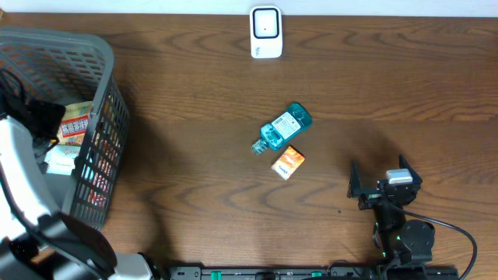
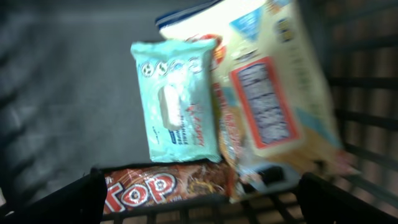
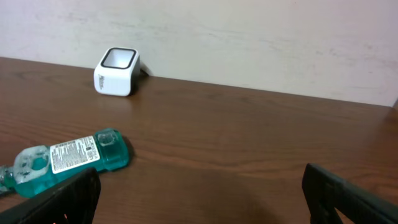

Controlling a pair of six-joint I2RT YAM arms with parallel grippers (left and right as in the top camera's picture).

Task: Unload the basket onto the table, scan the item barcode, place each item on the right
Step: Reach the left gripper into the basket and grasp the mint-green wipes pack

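A white barcode scanner (image 1: 265,33) stands at the table's far edge, also visible in the right wrist view (image 3: 116,71). Mid-table, a teal bottle (image 1: 282,128) lies on its side next to a small orange box (image 1: 288,162). My left gripper (image 2: 202,208) hangs open inside the grey basket (image 1: 99,85). Below it are a mint wipes pack (image 2: 176,99), a brown "Top" bar (image 2: 165,186) and a cream bag (image 2: 273,93); it holds nothing. My right gripper (image 1: 384,183) rests open and empty to the right of the bottle (image 3: 68,160).
The basket fills the left side of the table, and its mesh wall (image 2: 367,124) stands close around the left gripper. The left arm (image 1: 23,179) reaches in from the front left. A cable (image 1: 459,233) trails by the right arm's base.
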